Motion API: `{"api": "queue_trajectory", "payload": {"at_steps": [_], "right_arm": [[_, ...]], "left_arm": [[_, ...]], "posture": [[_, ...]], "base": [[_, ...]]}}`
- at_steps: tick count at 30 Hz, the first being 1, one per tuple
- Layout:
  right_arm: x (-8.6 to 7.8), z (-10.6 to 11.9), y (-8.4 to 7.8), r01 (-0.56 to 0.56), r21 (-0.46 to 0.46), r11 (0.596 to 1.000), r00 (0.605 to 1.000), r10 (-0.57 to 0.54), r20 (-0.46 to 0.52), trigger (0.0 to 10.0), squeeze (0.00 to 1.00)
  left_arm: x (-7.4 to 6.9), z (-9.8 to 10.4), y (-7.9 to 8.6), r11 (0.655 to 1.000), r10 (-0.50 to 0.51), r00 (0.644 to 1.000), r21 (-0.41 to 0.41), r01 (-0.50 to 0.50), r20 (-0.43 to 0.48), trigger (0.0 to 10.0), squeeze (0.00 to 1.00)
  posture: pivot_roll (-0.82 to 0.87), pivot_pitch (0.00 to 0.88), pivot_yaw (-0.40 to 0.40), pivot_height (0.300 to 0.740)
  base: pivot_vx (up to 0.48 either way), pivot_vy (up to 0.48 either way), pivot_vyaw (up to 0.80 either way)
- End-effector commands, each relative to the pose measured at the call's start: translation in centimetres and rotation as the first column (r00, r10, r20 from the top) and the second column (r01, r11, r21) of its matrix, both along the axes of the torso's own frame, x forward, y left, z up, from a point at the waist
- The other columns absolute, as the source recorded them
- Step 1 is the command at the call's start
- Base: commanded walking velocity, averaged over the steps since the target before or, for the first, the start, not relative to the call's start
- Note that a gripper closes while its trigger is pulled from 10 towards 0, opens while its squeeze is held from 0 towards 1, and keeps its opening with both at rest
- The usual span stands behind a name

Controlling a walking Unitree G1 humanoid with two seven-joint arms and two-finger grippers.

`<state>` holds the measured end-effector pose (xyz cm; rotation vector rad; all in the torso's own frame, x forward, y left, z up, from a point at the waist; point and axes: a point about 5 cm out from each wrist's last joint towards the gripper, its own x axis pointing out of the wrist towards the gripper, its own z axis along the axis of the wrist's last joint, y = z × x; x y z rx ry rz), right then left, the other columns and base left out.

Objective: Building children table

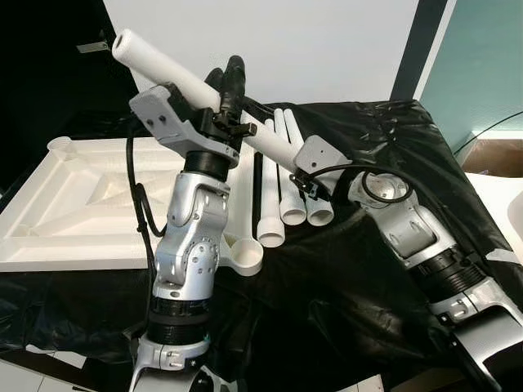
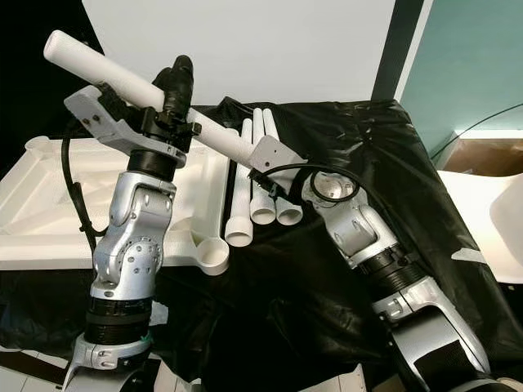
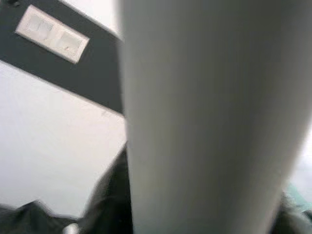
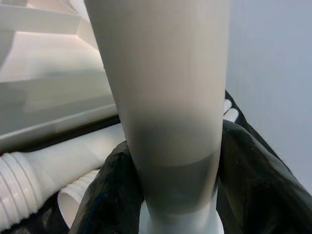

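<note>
While both hands, left hand point(image 1: 231, 82) and right hand point(image 4: 170, 195), clamp one table leg point(image 1: 196, 94), three legs point(image 1: 288, 196) lie beside one tabletop point(image 1: 98, 204).

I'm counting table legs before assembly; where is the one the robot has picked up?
The white table leg is held slanting in the air by both grippers, left gripper mid-length, right gripper at its lower end, above the three spare legs.

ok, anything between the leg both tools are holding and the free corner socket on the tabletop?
Nothing visible. The white leg is held in the air by the left tool and right tool, and the near corner socket of the upturned tabletop lies open below. Three spare legs lie beside it.
</note>
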<state>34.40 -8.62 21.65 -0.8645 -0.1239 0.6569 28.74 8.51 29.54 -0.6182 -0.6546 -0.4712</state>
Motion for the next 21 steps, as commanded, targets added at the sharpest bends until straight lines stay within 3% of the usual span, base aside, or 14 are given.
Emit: {"api": "queue_trajectory", "payload": {"at_steps": [1, 4, 5, 6, 7, 8, 10, 11, 12, 14, 16, 17, 20, 21], "right_arm": [[0.2, 0.2, 0.0, 0.015, 0.014, 1.0, 1.0, -0.015, 0.001, 0.0, 0.0], [0.4, 0.3, -0.2, 0.038, 0.031, 0.999, 0.999, -0.038, 0.009, 0.0, 0.0], [0.5, 0.4, -0.3, 0.053, 0.04, 0.998, 0.998, -0.053, 0.012, 0.0, 0.0], [0.7, 0.5, -0.6, 0.068, 0.049, 0.997, 0.998, -0.068, 0.015, 0.0, 0.0], [0.7, 0.5, -0.6, 0.068, 0.049, 0.997, 0.998, -0.068, 0.015, 0.0, 0.0], [0.9, 0.6, -0.8, 0.084, 0.056, 0.995, 0.996, -0.085, 0.017, 0.0, 0.0], [1.0, 0.7, -0.9, 0.093, 0.061, 0.994, 0.995, -0.095, 0.018, 0.0, 0.0], [1.1, 0.7, -1.2, 0.118, 0.07, 0.991, 0.993, -0.119, 0.017, 0.0, 0.0], [1.1, 0.7, -1.2, 0.118, 0.07, 0.991, 0.993, -0.119, 0.017, 0.0, 0.0], [1.4, 0.7, -1.5, 0.151, 0.081, 0.985, 0.988, -0.153, 0.016, 0.0, 0.0], [1.4, 0.7, -1.5, 0.151, 0.081, 0.985, 0.988, -0.153, 0.016, 0.0, 0.0], [1.6, 0.7, -1.8, 0.179, 0.08, 0.981, 0.983, -0.181, 0.02, 0.0, 0.0], [1.7, 0.6, -1.9, 0.195, 0.077, 0.978, 0.98, -0.197, 0.022, 0.0, 0.0], [1.9, 0.7, -2.2, 0.218, 0.075, 0.973, 0.975, -0.221, 0.031, 2.7, 0.0]], "left_arm": [[-1.1, 1.4, -0.7, 0.993, -0.117, 0.984, 0.05, 0.111, 0.133, 10.0, 0.0], [-1.5, 1.4, -0.9, 0.979, -0.196, 0.969, 0.078, 0.186, 0.151, 10.0, 0.0], [-1.7, 1.2, -1.0, 0.966, -0.255, 0.955, 0.092, 0.243, 0.15, 10.0, 0.2], [-1.9, 0.7, -1.0, 0.948, -0.309, 0.941, 0.123, 0.294, 0.137, 10.0, 0.6], [-1.9, 0.7, -1.0, 0.948, -0.309, 0.941, 0.123, 0.294, 0.137, 10.0, 0.6], [-2.1, 0.1, -1.1, 0.927, -0.358, 0.926, 0.162, 0.338, 0.119, 10.0, 0.61], [-2.2, -0.3, -1.1, 0.913, -0.386, 0.917, 0.188, 0.363, 0.106, 10.0, 0.61], [-2.5, -1.7, -1.1, 0.875, -0.443, 0.895, 0.245, 0.418, 0.051, 10.0, 0.0], [-2.5, -1.7, -1.1, 0.875, -0.443, 0.895, 0.245, 0.418, 0.051, 10.0, 0.0], [-2.8, -3.6, -1.1, 0.825, -0.495, 0.869, 0.3, 0.479, -0.028, 10.0, 0.0], [-2.8, -3.6, -1.1, 0.825, -0.495, 0.869, 0.3, 0.479, -0.028, 10.0, 0.0], [-2.8, -5.0, -0.7, 0.816, -0.48, 0.874, 0.328, 0.477, -0.075, 10.0, 0.0], [-2.8, -5.6, -0.6, 0.809, -0.471, 0.877, 0.346, 0.474, -0.101, 10.0, 0.0], [-3.0, -6.5, -0.5, 0.784, -0.476, 0.869, 0.381, 0.49, -0.138, 10.0, 0.0]], "posture": [[0.02, 0.0, 0.071, 0.74], [0.02, 0.0, 0.072, 0.74], [0.02, 0.0, 0.073, 0.74], [0.01, 0.0, 0.072, 0.74], [0.01, 0.0, 0.072, 0.74], [0.01, 0.0, 0.073, 0.74], [0.01, 0.0, 0.073, 0.74], [0.01, 0.0, 0.073, 0.74], [0.01, 0.0, 0.073, 0.74], [0.01, 0.0, 0.073, 0.74], [0.01, 0.0, 0.073, 0.74], [0.02, 0.0, 0.074, 0.74], [0.02, 0.0, 0.074, 0.74], [0.02, 0.0, 0.072, 0.74]], "base": [[0.0, 0.0, 0.0], [0.0, 0.0, 0.0], [0.0, 0.0, 0.0], [0.0, 0.0, 0.0], [0.0, 0.0, 0.0], [0.0, 0.0, 0.0], [0.0, 0.0, 0.0], [0.0, 0.0, 0.0], [0.0, 0.0, 0.0], [0.0, 0.0, 0.0], [0.0, 0.0, 0.0], [0.0, 0.0, 0.0], [0.0, 0.0, 0.0], [0.0, 0.0, 0.0]]}}
